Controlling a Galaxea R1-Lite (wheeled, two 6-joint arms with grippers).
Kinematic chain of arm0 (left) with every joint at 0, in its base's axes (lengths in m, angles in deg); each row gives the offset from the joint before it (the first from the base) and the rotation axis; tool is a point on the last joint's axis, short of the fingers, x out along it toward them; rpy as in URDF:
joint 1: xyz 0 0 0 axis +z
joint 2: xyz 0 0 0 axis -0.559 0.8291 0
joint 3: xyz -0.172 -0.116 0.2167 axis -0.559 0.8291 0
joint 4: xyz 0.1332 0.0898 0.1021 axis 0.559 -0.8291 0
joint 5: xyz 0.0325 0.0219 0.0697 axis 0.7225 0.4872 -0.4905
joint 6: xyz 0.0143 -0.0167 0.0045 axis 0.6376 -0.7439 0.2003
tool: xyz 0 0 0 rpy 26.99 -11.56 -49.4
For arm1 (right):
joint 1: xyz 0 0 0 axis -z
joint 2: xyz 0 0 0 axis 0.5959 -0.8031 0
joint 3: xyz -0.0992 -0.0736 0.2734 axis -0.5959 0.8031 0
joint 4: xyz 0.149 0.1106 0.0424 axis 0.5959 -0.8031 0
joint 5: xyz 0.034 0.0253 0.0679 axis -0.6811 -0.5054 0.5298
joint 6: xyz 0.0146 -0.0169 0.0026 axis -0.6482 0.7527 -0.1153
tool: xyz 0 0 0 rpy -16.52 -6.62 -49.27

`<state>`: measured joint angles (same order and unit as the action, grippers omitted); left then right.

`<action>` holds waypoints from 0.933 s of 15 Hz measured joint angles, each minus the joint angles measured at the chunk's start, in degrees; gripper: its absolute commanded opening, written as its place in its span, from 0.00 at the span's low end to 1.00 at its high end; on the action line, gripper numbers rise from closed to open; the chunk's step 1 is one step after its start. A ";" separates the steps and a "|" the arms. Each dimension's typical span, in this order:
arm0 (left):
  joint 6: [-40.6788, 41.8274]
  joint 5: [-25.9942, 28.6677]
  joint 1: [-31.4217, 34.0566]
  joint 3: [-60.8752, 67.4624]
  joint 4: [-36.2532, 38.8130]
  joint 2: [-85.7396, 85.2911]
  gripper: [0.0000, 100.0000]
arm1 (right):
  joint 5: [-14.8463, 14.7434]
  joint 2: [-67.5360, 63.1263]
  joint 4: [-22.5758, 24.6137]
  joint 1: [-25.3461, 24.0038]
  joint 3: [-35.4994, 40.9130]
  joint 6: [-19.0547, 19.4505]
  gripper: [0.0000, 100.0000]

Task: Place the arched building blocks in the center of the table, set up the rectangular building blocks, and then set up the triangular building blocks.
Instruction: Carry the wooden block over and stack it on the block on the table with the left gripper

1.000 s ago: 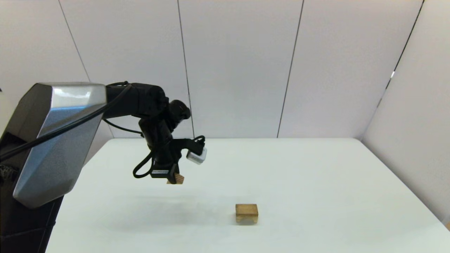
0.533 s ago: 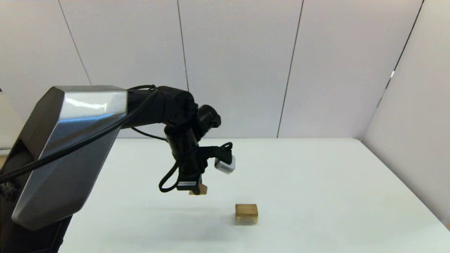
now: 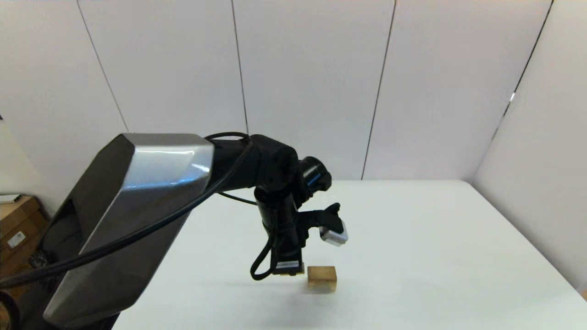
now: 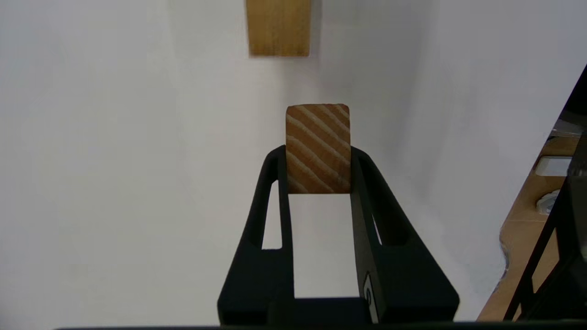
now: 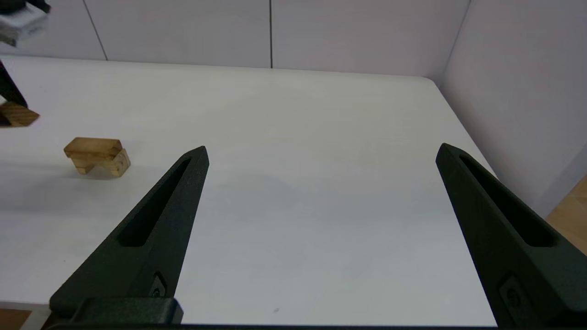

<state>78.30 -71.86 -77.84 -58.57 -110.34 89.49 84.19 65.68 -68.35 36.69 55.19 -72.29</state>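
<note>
My left gripper (image 3: pixel 290 270) is shut on the triangular building block (image 4: pixel 318 146), a small wedge with striped diagonal grain. It hangs well above the table (image 3: pixel 412 229), close beside the stack on its left. In that stack the darker rectangular building block (image 5: pixel 94 146) lies flat on the pale arched building block (image 5: pixel 104 165), near the table's middle front (image 3: pixel 322 278). The right wrist view catches the held wedge (image 5: pixel 17 114) left of the stack. My right gripper (image 5: pixel 323 149) is open over the right side of the table, with nothing between its fingers, and does not show in the head view.
White wall panels close off the far and right sides of the table. Cardboard boxes (image 3: pixel 16 220) stand on the floor beyond the table's left edge. Bare tabletop stretches right of the stack.
My left arm has carried the wedge to the right and lower, from well left of the stack to right beside it. The stack has not moved.
</note>
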 measured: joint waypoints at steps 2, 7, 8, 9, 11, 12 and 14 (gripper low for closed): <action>-0.63 0.21 -1.43 0.00 2.65 1.27 0.00 | -0.02 0.00 0.00 -0.04 0.00 -0.05 1.00; -0.74 0.21 -1.95 -0.05 6.83 3.06 0.00 | -0.02 0.00 0.00 -0.01 0.00 -0.02 1.00; -0.74 0.22 -1.85 -0.07 8.23 3.29 0.00 | -0.02 0.00 0.00 -0.01 0.00 -0.07 1.00; -0.68 0.21 -1.77 -0.07 8.98 3.51 0.00 | 0.01 -0.02 0.00 -0.01 0.00 -0.02 1.00; -0.55 0.21 -1.88 -0.10 10.50 3.73 0.00 | 0.00 -0.02 0.00 -0.01 0.00 -0.05 1.00; -0.55 0.22 -1.93 -0.10 11.24 3.84 0.00 | -0.02 -0.02 0.00 -0.01 0.00 -0.05 1.00; -0.41 0.22 -1.84 -0.10 12.01 3.93 0.00 | 0.00 0.00 0.00 -0.01 0.00 -0.07 1.00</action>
<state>77.89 -71.64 -79.68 -58.67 -98.33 93.41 84.19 65.68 -68.35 36.67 55.19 -72.36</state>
